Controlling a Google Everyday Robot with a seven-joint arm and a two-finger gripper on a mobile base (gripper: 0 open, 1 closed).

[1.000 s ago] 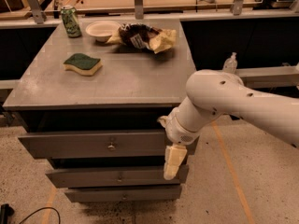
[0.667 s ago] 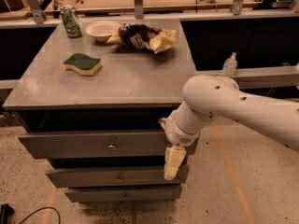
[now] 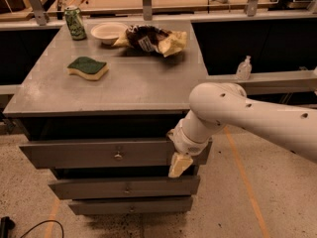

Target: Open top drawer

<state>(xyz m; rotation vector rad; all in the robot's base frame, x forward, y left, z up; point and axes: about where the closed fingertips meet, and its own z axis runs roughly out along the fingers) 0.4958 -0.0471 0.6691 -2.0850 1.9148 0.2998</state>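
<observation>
The top drawer (image 3: 79,153) is a wide grey metal front with a small round knob (image 3: 118,156) at its centre. It is not yet pulled out from the cabinet, and stands no further forward than the two slimmer drawer fronts (image 3: 124,187) below it. My gripper (image 3: 179,165) hangs at the right end of the top drawer's front, its cream-coloured tip pointing down in front of the gap under that drawer. The white arm (image 3: 257,118) comes in from the right. The gap above the drawer front is in shadow under the tabletop.
On the grey cabinet top (image 3: 138,78) lie a green and yellow sponge (image 3: 88,67), a green can (image 3: 75,23), a white bowl (image 3: 109,31) and a crumpled chip bag (image 3: 153,38). A small bottle (image 3: 243,68) stands on a ledge at right. A black cable (image 3: 29,228) lies on the floor at left.
</observation>
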